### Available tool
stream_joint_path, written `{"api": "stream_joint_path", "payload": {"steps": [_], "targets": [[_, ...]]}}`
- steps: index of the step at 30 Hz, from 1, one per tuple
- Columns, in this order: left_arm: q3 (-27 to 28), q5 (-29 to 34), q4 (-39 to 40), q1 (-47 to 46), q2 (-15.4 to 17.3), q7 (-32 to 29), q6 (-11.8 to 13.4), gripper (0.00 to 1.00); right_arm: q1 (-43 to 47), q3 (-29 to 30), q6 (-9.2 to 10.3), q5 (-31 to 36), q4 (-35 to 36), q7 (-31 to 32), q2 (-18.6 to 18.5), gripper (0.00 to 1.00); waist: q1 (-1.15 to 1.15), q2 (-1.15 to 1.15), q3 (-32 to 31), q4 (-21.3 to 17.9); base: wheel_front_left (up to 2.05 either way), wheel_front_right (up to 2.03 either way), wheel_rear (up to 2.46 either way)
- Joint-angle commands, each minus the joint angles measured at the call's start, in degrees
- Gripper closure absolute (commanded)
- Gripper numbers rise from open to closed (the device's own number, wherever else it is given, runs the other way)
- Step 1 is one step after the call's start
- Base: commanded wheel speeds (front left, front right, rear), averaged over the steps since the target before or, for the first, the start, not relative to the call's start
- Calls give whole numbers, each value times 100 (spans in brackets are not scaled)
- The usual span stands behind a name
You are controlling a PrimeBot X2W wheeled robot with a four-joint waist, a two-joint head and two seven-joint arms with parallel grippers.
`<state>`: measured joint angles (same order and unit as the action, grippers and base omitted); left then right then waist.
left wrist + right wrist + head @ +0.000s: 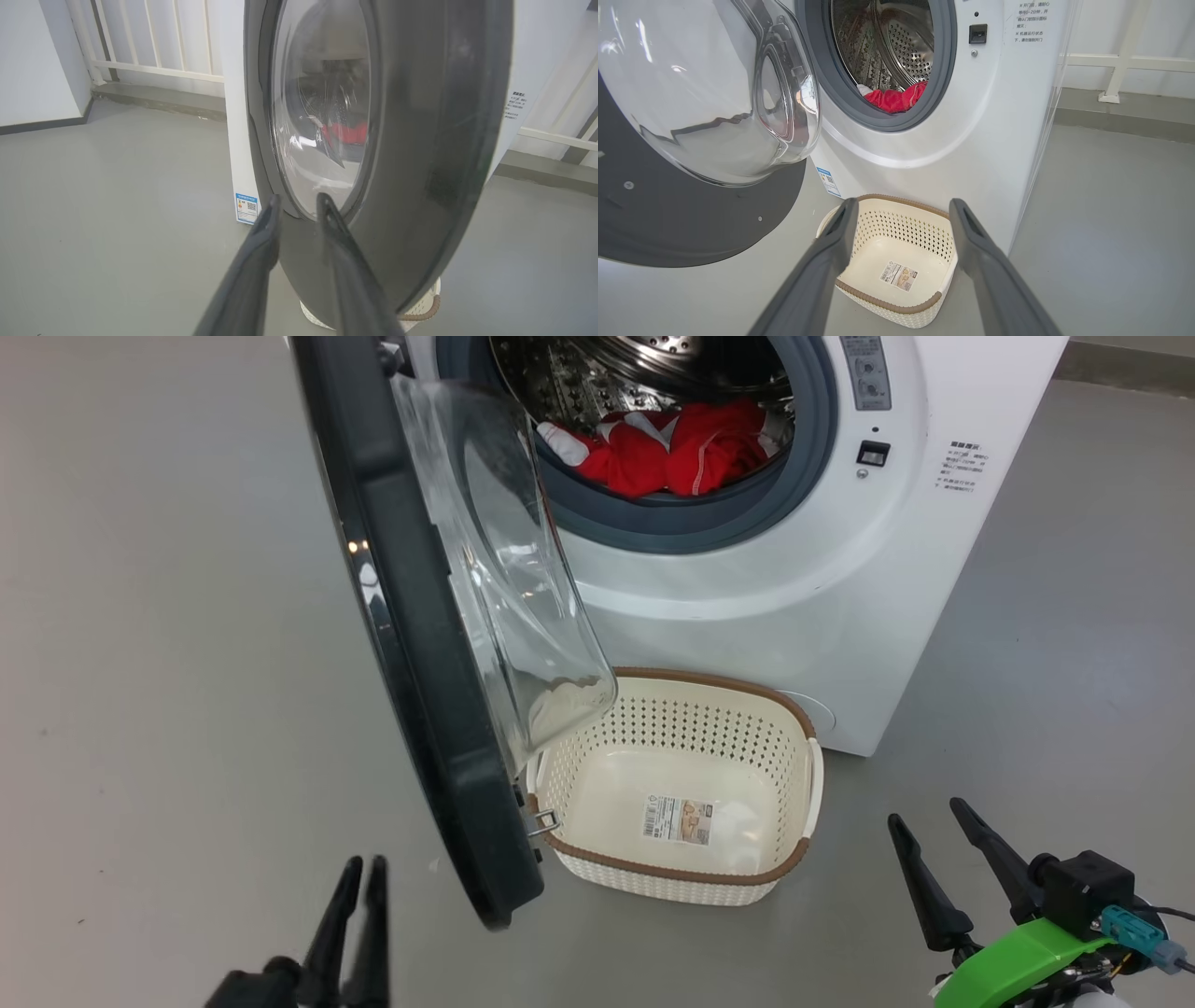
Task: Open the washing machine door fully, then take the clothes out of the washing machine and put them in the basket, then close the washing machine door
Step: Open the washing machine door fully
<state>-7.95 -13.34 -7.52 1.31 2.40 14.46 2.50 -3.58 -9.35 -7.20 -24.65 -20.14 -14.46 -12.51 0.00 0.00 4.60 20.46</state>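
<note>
The washing machine door (411, 644) stands open above the basket (794, 709), which sits on the floor (140, 709) against the washing machine (794, 597). The clothes (672, 453) lie in the drum (597, 373). I read my left hand (367, 861) as slightly parted and my right hand (924, 810) as released wide; both grasp nothing.

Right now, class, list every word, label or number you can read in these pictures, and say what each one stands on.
"机器运行状态下,请勿强制开门": printed notice on the washing machine front; its upper lines are unclear.
Too small to read: the blue label low on the machine.
Too small to read: the sticker on the basket bottom.
</note>
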Motion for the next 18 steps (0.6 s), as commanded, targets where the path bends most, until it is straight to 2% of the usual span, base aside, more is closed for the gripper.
{"api": "stream_joint_path", "payload": {"steps": [1, 6, 12, 14, 18], "targets": [[273, -109, 189, -136, 48, 54, 49, 100, 26, -65, -29, 19, 160, -53, -48, 0, 0, 0, -11, 3, 0, 0, 0], [580, -263, 601, -246, 48, 54, 75, 100, 18, -59, -29, 62, 229, -53, -25, 0, 0, 0, -37, -9, 0, 0, 0], [768, -405, 1676, -440, 48, 54, 162, 100, 9, -37, -29, 102, 326, -53, -16, 0, 0, 0, -50, -38, 0, 0, 0], [591, -415, 2277, -518, 48, 54, 210, 100, -1, -20, -29, 112, 368, -53, -16, 0, 0, 0, -41, -50, 0, 0, 0], [37, -346, 2760, -556, 48, 54, 239, 100, -15, -5, -29, 126, 400, -53, -22, 0, 0, 0, -22, -68, 0, 0, 0]]}}
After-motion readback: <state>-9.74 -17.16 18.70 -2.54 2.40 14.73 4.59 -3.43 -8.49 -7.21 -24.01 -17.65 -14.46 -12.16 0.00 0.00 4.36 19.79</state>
